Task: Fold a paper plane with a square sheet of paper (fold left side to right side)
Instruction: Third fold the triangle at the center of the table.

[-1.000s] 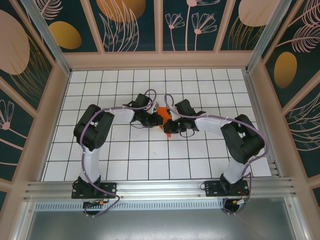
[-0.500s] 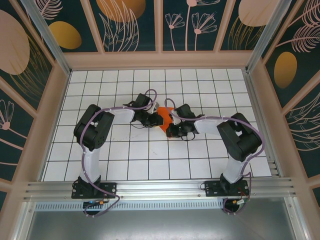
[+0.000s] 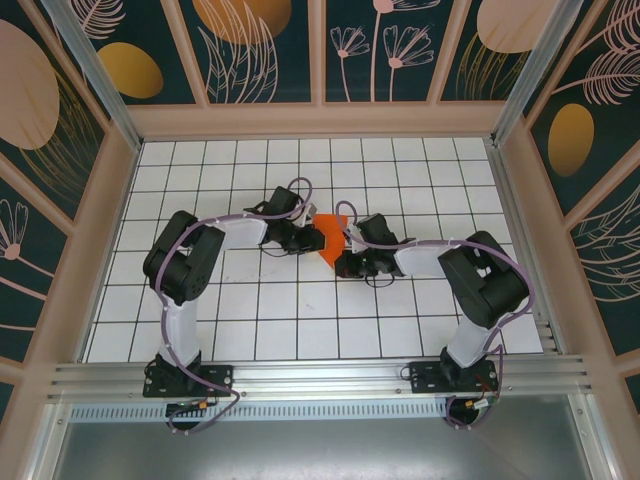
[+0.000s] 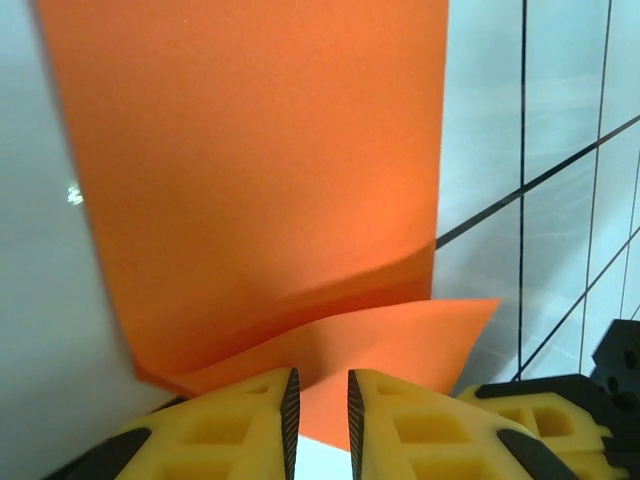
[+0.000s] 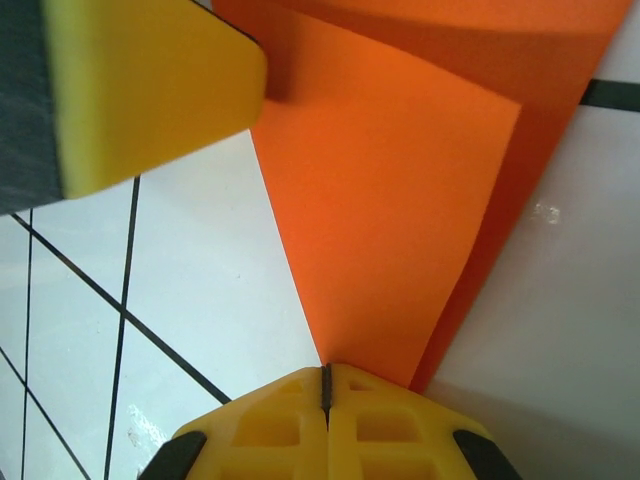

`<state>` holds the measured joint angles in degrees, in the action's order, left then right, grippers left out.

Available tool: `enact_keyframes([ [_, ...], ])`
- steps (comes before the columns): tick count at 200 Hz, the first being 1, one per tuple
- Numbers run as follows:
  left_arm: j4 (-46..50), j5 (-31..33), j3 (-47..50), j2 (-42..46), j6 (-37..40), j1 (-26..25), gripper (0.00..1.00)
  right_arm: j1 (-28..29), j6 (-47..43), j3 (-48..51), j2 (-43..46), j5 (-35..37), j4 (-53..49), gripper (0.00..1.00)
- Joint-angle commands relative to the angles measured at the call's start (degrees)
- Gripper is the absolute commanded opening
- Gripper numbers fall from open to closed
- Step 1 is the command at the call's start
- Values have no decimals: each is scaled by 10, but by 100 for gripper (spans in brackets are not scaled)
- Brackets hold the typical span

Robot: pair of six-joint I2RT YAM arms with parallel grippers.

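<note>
The square sheet of paper (image 3: 332, 233) is bright orange and lies partly folded at the middle of the gridded table, between both grippers. In the left wrist view its lower layer (image 4: 260, 170) lies flat and an upper flap curves over it toward my fingers. My left gripper (image 3: 308, 238) sits at the sheet's left edge, its jaws (image 4: 319, 385) narrowly apart over the flap, clamping nothing. My right gripper (image 3: 342, 259) is at the near right, shut (image 5: 325, 372) on the pointed corner of the raised flap (image 5: 390, 200). A yellow finger of the left gripper (image 5: 150, 80) touches the flap's far end.
The white gridded table (image 3: 290, 320) is bounded by wooden rails (image 3: 320, 122) on three sides and a metal rail (image 3: 320, 378) at the near edge. Purple cables (image 3: 300, 186) loop above both wrists. Black parts of the right arm (image 4: 620, 355) lie close beside the left fingers.
My right gripper has moved down and slightly nearer with the paper's corner, and the flap now lies flatter over the sheet. The left gripper has barely moved.
</note>
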<state>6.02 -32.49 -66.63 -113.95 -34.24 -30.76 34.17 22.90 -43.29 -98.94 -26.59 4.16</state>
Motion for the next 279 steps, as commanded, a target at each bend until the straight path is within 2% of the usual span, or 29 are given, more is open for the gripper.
enact_keyframes([
  [1, 0, 3, 21, 44, -16, 0, 23, -2, -1, 30, -28, 12, -76, 0],
  [14, -10, -2, 32, 54, -26, -4, 23, -2, -2, 31, -29, 11, -74, 0],
  [38, -28, -21, 39, 55, -41, -18, 17, -2, -2, 30, -29, 11, -73, 0],
  [77, -48, -22, 36, 37, -63, -42, 16, -2, -5, 29, -29, 17, -75, 0],
  [165, -61, -18, 30, -13, -76, -53, 15, -1, -4, 28, -29, 22, -79, 0],
  [197, -8, 49, 19, -28, -39, -50, 16, -1, -8, 23, -30, 34, -97, 0],
  [223, 10, 76, 15, -37, -24, -42, 16, -1, -10, 23, -30, 40, -106, 0],
  [279, 19, 95, 3, -39, 0, 7, 16, -1, -13, 22, -31, 45, -118, 0],
])
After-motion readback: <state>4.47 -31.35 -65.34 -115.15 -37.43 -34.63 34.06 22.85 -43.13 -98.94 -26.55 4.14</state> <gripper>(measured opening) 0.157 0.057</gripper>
